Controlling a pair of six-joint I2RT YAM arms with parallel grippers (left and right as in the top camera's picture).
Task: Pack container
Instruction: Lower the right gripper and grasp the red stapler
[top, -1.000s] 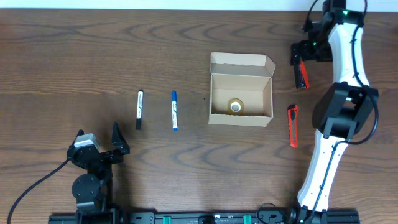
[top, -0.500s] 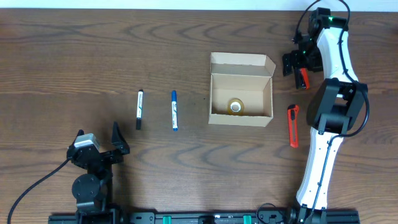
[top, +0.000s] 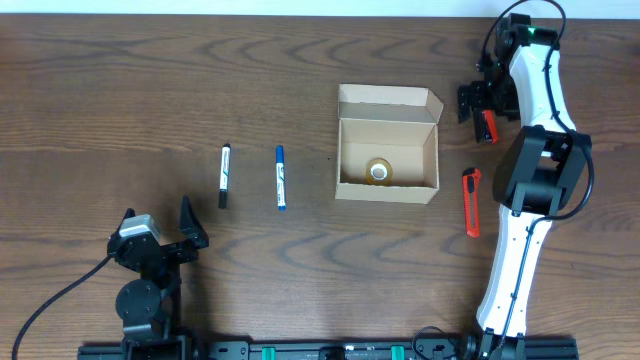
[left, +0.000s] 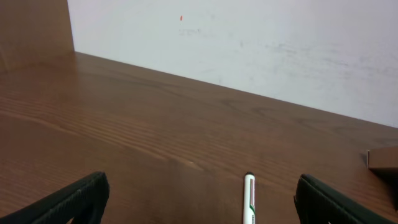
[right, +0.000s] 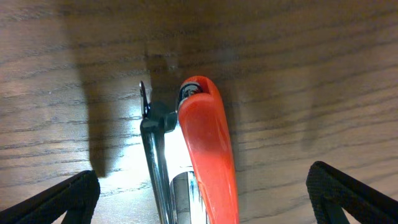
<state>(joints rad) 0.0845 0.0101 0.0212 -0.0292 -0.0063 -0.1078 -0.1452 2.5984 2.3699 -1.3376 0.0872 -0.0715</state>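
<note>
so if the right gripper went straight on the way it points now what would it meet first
The right gripper would probably first meet the orange-red plastic and silver metal stapler-like tool, lying on the dark wooden table centred between its open fingers; depth is unclear.

My overhead camera looks straight down on the whole dark wood-grain table (top: 120, 80). The left wrist camera sits low at 7 o'clock and faces 12 along the tabletop. It shares with overhead the white-barrelled, black-tipped marker (left: 249, 200) and an edge of the light-tan cardboard box (left: 380, 158). The right wrist camera (very close) looks down at 1 o'clock, sharing the orange-red, metal-based hand tool (right: 208, 149).
</note>
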